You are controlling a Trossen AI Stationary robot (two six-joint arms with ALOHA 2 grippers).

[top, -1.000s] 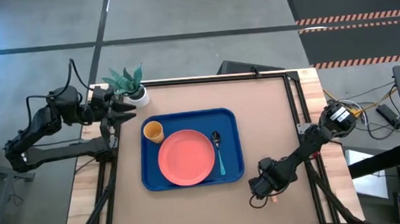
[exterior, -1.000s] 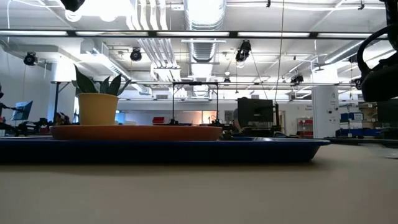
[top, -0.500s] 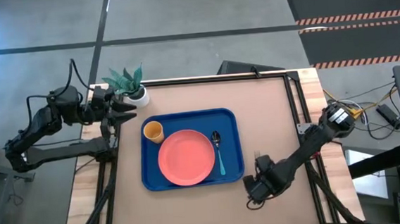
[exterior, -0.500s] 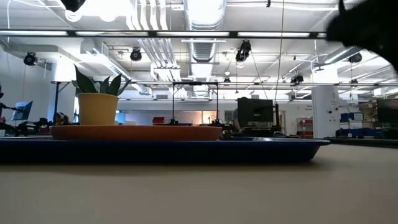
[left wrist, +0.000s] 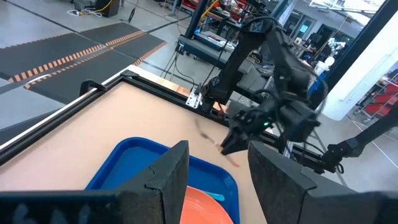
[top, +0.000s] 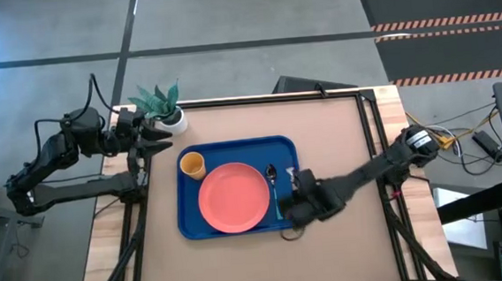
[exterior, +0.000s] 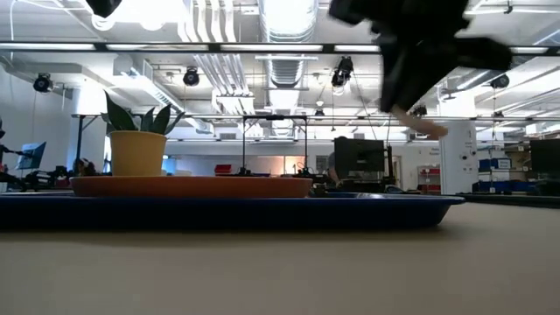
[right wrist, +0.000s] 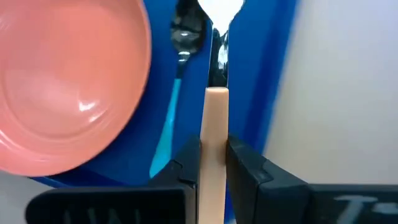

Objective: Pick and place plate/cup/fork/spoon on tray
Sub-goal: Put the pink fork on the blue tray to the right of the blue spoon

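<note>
The blue tray (top: 285,149) lies at the table's middle with the coral plate (top: 234,197), the orange-yellow cup (top: 192,165) and the blue-handled spoon (top: 275,192) on it. My right gripper (top: 293,210) hangs over the tray's right rim, shut on the fork (right wrist: 216,106). The fork's tines (right wrist: 219,9) point ahead over the tray, beside the spoon (right wrist: 177,74). In the low view the gripper (exterior: 420,52) is high above the tray (exterior: 227,210). My left gripper (top: 158,140) waits open past the tray's far left corner. My right gripper pinches the fork's pale orange handle (right wrist: 215,134) between its two fingers. The fingers slant down from the table's right side, with the fork running forward between them. The fork is lifted clear and tilted, and its handle end (exterior: 422,125) sticks out below the gripper.
A white pot with a green plant (top: 169,115) stands at the table's far left corner, beside my left gripper. Bare tabletop (top: 340,152) lies right of the tray, and a black frame borders the table's far and right edges.
My right gripper has gone from the near right of the table up and left to the tray's right rim, turning as it went. The fork has come up off the table with it and now hangs over the tray.
</note>
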